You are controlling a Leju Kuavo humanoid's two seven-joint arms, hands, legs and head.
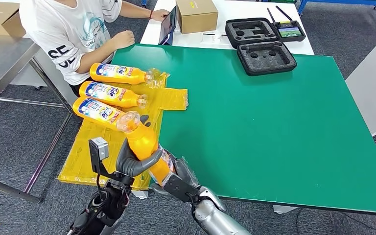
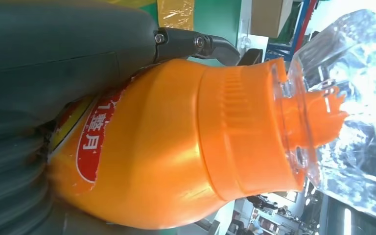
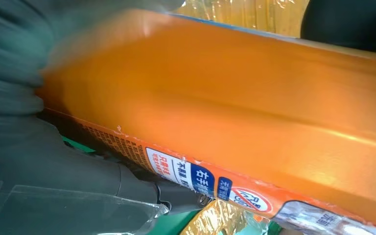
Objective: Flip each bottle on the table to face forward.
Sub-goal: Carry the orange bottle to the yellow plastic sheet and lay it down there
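The left hand (image 1: 136,164) wraps the upper body of an orange detergent bottle (image 1: 147,147), thumb and dark fingers curled round it, while the right hand (image 1: 178,181) grips the base end — so the bottle hangs between both hands at about 7 o'clock on the green worktop (image 1: 254,112), over its near-left corner and a yellow plastic sheet (image 1: 98,161). Its clear cap (image 1: 129,121) points toward 11 o'clock and sits very near, perhaps touching, the neck end of the closest of three more bottles (image 1: 108,93) lying label-up at 9 to 10 o'clock.

The chief risk is that cap: any turning of the held bottle could knock the nearest lying bottle and roll it off the sheet or spoil its facing. The plain orange back is smooth and glossy, so a twist between two grips could let it slip. A person (image 1: 73,29) sits close at 10 o'clock, forearm on the worktop edge, within reach of a swing.
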